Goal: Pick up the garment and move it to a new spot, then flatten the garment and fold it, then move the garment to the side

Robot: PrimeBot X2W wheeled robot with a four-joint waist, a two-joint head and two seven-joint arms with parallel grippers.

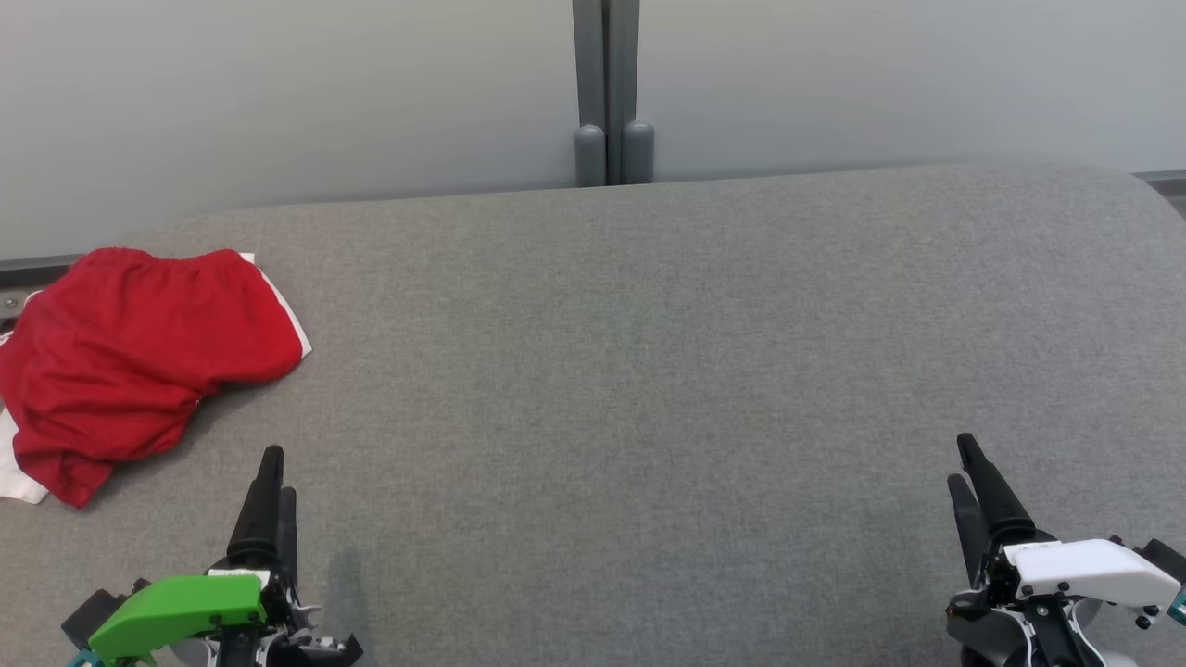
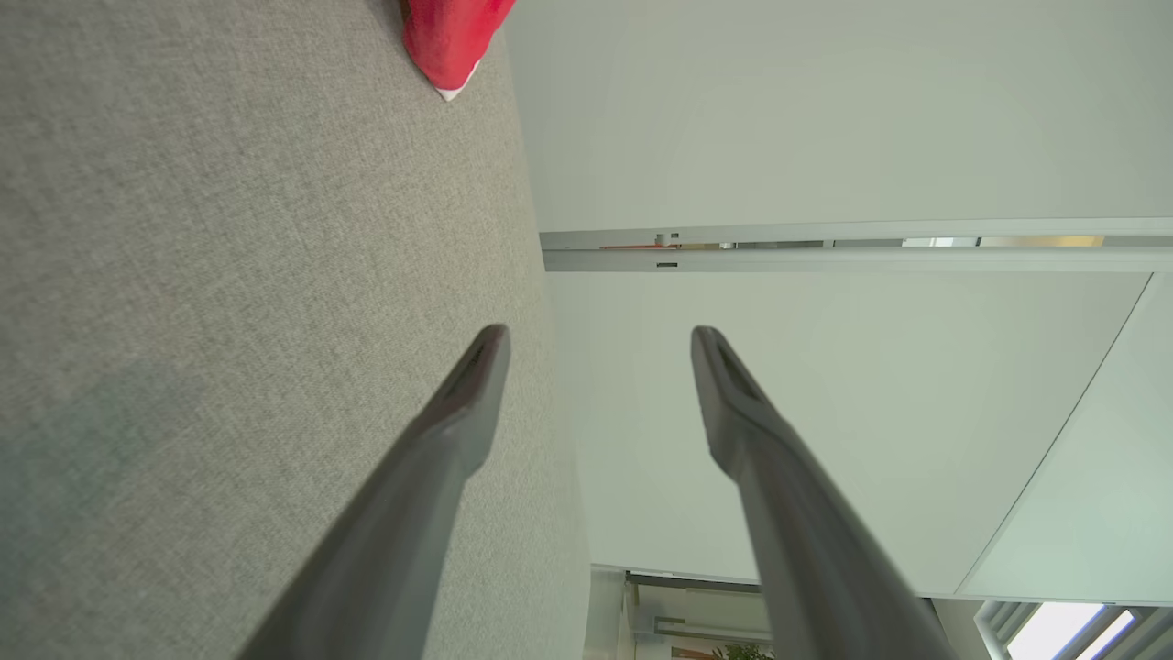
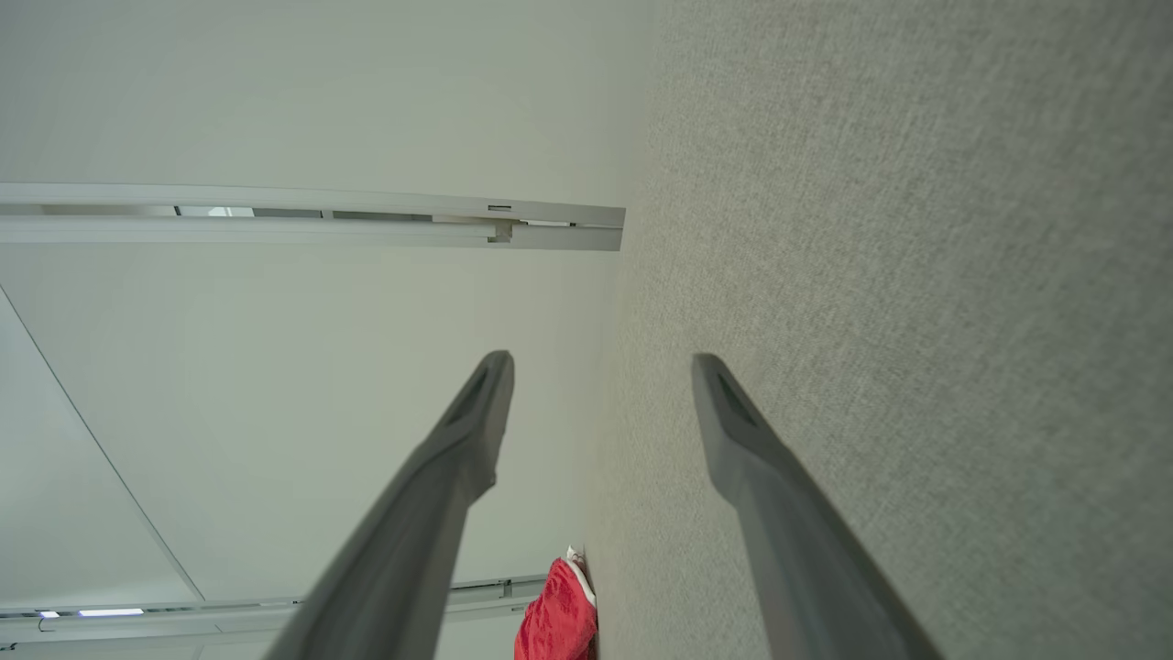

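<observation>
Grey woven tabletop [image 1: 649, 371], crumpled red garment [image 1: 139, 352]

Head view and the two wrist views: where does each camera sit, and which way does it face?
Head view: on the robot's head, looking forward and down at the grey padded surface and red garment; left gripper and right gripper show, both open.
Left wrist view: on the left wrist, looking along its fingers across the surface toward a pale wall.
Right wrist view: on the right wrist, likewise along its fingers.
Shared: all three catch the red garment.
</observation>
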